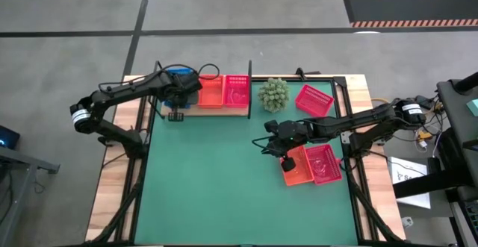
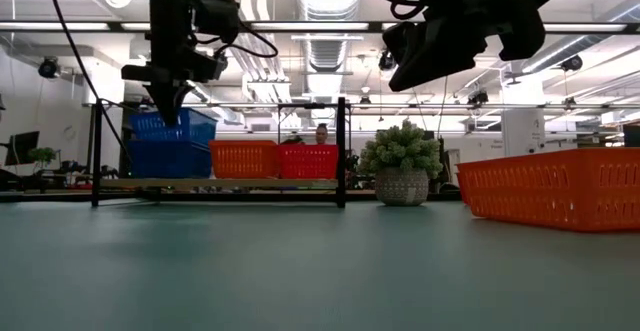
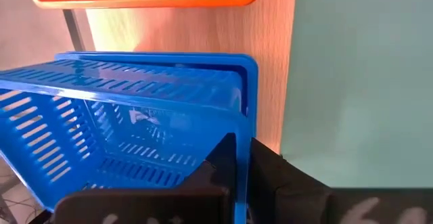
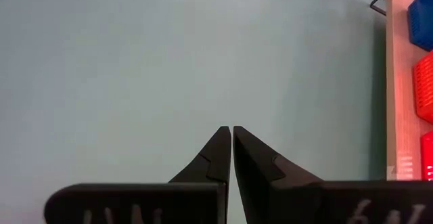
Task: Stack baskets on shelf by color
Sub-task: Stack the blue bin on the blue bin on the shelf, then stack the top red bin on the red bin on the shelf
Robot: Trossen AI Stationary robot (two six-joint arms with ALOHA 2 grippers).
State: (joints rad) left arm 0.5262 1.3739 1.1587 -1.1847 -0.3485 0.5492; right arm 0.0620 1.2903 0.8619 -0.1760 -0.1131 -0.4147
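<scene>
Blue plastic is pinched in my left gripper (image 3: 237,176), the blue basket's (image 3: 135,116) wall held tilted over its twin on the shelf (image 1: 216,110) (colour on colour), while my right gripper (image 4: 231,139) hovers clenched, empty, beside the orange basket (image 1: 296,166).

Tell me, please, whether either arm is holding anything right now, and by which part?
The left gripper pinches the blue basket by its side wall, over the shelf. The right gripper holds nothing, its fingers closed together above the mat.
</scene>
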